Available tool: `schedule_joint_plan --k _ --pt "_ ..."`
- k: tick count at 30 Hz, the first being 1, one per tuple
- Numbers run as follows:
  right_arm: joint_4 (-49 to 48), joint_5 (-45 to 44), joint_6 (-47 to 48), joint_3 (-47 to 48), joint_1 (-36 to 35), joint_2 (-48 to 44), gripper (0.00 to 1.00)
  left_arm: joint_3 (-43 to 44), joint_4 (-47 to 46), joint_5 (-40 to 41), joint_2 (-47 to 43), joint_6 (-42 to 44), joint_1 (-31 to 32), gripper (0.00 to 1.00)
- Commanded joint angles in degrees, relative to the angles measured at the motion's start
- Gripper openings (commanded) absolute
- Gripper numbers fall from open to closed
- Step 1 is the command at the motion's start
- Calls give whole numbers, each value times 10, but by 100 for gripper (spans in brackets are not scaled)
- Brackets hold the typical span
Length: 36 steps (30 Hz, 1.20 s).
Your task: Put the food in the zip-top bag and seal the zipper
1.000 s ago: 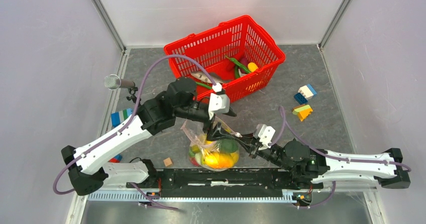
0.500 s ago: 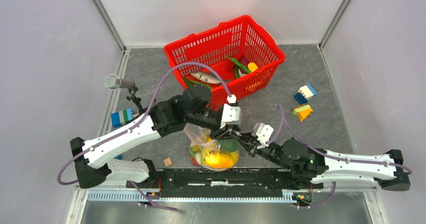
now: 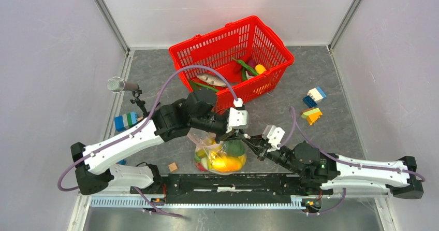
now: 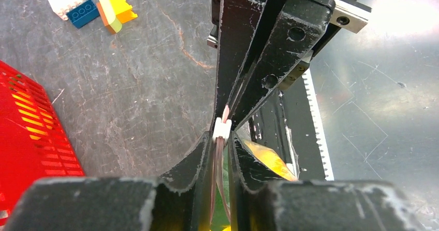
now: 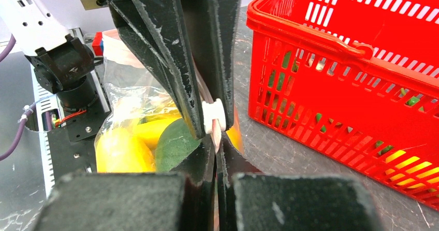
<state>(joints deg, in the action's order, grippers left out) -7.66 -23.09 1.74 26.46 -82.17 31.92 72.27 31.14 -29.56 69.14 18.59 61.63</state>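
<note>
The zip-top bag (image 3: pixel 209 147) stands near the front rail, holding yellow and green food (image 3: pixel 223 160); the right wrist view shows a yellow piece (image 5: pixel 121 150) and a green one (image 5: pixel 176 143) inside it. Both grippers meet tip to tip over its mouth. My left gripper (image 4: pixel 221 139) is closed around the pinkish zipper (image 4: pixel 219 161), its tips at the white slider (image 4: pixel 222 130). My right gripper (image 5: pixel 217 140) is shut on the bag's mouth edge just beyond the slider (image 5: pixel 212 116). More food (image 3: pixel 249 68) lies in the red basket.
The red mesh basket (image 3: pixel 269 39) stands behind the bag, close to the left wrist. Coloured bricks (image 3: pixel 313 106) lie to the right, more bricks (image 3: pixel 126 120) to the left. A wooden cube (image 3: pixel 173 167) sits by the black rail (image 3: pixel 269 182). A microphone (image 3: pixel 118 84) stands far left.
The left arm came down a little at the bag's mouth and its jaws narrowed around the zipper. The right gripper stayed shut on the bag edge, shifting slightly.
</note>
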Motion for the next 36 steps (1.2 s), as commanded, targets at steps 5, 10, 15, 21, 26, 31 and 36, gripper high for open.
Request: schedule_joint_plan --k 5,10,15,21,26,31,36 --pt "-19 -5 -11 4 4 -9 0 1 -10 44 -33 21 1 4" --pt "-20 1 -10 4 5 -9 0 -21 -54 13 -52 13 1 40" --pt "-21 5 -9 6 6 -7 0 -16 -60 -9 -41 5 2 40" --pt "-21 7 -10 3 6 -8 0 -11 -54 -28 -25 5 1 37" --pt "-21 7 -11 0 7 -12 0 -9 -53 -34 -21 7 1 17" --pt "-19 -10 -16 -8 7 -25 0 -19 -57 -18 -36 6 1 7" --pt "-17 -31 -16 -19 7 -54 0 -37 -28 30 -63 17 1 2"
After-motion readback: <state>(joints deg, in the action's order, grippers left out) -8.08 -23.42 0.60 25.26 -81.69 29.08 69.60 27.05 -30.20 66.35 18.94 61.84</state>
